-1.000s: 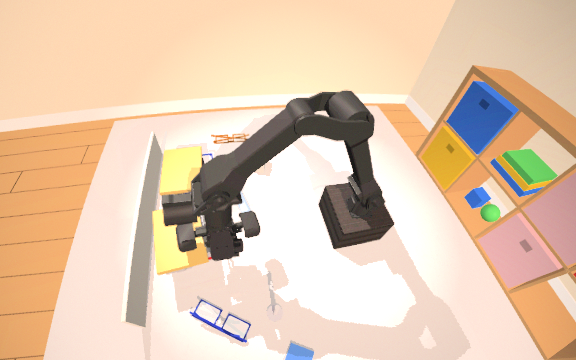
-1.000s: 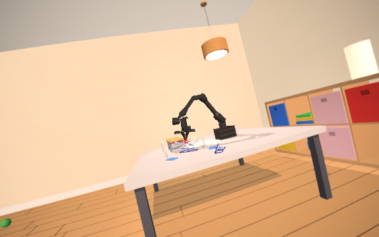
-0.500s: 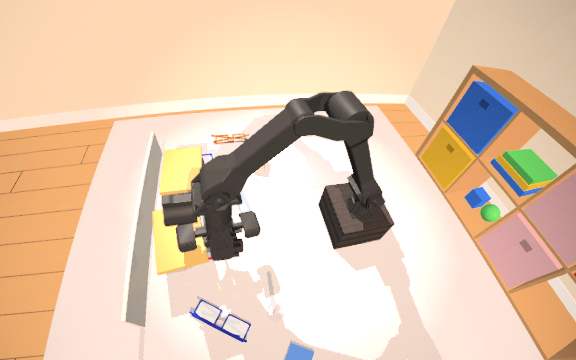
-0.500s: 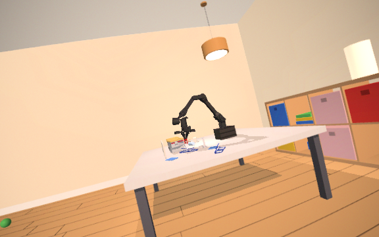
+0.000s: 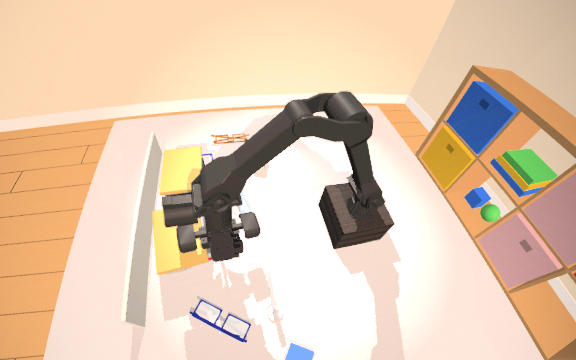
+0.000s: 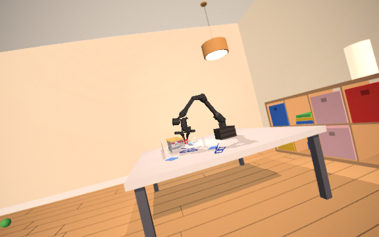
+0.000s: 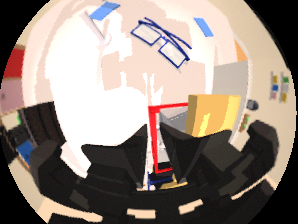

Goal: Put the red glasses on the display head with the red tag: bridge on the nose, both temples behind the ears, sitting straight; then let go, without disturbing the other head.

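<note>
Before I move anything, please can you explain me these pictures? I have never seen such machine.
The machine is one black robot arm, bolted to nothing I can make out but standing on a dark base. Its hand is a two-finger gripper. The top picture looks down from above, the exterior one from across the room, the wrist one from the arm's own wrist.

On the table lie blue glasses and an orange pair. Two yellow-topped blocks are probably the display heads.

The red glasses pass between the slightly parted fingers, seemingly not clamped.
</note>
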Controlling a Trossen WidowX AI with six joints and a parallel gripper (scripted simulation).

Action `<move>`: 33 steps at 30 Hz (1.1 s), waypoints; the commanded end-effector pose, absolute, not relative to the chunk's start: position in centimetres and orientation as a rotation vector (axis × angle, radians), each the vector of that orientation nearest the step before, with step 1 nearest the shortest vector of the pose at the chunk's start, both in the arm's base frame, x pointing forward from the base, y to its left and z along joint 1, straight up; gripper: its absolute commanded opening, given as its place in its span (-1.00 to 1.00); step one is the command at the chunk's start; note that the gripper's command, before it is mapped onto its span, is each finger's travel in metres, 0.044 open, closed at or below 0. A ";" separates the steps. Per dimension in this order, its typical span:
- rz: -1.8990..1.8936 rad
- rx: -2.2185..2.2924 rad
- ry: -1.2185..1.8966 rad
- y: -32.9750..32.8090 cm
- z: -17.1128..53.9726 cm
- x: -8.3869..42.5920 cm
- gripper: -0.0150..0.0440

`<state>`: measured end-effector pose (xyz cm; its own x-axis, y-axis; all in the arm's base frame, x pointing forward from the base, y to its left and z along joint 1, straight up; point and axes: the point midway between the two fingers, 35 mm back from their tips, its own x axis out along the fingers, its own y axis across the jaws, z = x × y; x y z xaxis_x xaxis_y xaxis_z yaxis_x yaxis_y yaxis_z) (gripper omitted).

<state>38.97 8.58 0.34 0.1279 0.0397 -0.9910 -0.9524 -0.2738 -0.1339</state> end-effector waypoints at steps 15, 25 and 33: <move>1.386 -1.427 1.044 8.3 3.2 39.2 -0.13; 1.389 -1.426 1.046 7.3 3.8 35.7 -0.13; 1.390 -1.426 1.048 6.7 4.7 33.6 -0.13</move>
